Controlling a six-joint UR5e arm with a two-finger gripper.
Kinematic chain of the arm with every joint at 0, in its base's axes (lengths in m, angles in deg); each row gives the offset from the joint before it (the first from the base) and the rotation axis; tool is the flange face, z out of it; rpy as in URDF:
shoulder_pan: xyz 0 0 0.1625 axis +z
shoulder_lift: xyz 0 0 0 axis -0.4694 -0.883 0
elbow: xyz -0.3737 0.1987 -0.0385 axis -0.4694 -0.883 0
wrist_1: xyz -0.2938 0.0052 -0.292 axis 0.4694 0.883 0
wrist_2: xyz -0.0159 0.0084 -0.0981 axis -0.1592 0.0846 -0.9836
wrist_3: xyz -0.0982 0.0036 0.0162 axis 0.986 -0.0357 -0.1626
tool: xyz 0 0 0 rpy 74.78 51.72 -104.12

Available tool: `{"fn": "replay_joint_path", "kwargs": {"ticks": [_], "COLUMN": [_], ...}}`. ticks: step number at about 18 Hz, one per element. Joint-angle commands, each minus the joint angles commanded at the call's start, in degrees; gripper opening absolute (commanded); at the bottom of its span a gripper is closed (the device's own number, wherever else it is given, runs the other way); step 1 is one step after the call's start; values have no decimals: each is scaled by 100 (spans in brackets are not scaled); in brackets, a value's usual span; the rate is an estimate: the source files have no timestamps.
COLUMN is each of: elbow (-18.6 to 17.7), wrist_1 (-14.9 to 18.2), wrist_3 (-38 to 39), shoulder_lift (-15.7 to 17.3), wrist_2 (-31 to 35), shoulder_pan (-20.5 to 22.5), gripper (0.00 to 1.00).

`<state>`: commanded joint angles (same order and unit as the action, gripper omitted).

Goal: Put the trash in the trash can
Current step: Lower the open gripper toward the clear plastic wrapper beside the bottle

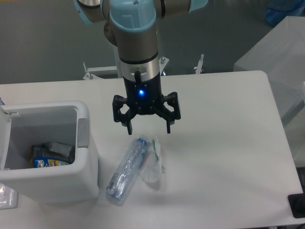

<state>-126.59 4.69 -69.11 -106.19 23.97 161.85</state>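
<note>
My claw (pixel 148 129) is hanging over the white table (pixel 224 157) with the fingers spread wide, nothing between them, blue light glowing on the body above.

Right below the claw, well under the fingertips, sits the crushed clear plastic bottle (pixel 126 171). Its blue cap end is nearest me, below my two fingers, and the rest of it runs away down and to the left at a slant. Touching its right side is the crumpled clear wrapper (pixel 154 163) with a green bit along its edge, lying below my right finger. I'm not touching either one.

Off to the left of the claw, well clear of it, is the white trash can (pixel 85 157) with its thick rim and a grey strip on the side facing me. Down inside it I can see a blue-and-yellow packet (pixel 47 161). There's printing on the packet but it's too small for me to read, and I can't make out any label on the bottle.
</note>
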Motion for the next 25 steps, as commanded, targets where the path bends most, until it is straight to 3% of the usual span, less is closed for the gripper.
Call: {"fn": "replay_joint_path", "kwargs": {"ticks": [7,13,15,18,25], "elbow": [-26,-70,-96,-219,-457], "wrist_1": [-52,-62,-175,-597,-642], "wrist_3": [44,35,61,237,123], "shoulder_lift": [-35,-360,-518,-694,-1028], "wrist_2": [-9,-53,-44,-17,-70], "shoulder_pan": [9,211,211,211,316], "gripper": [100,100,100,100,100]}}
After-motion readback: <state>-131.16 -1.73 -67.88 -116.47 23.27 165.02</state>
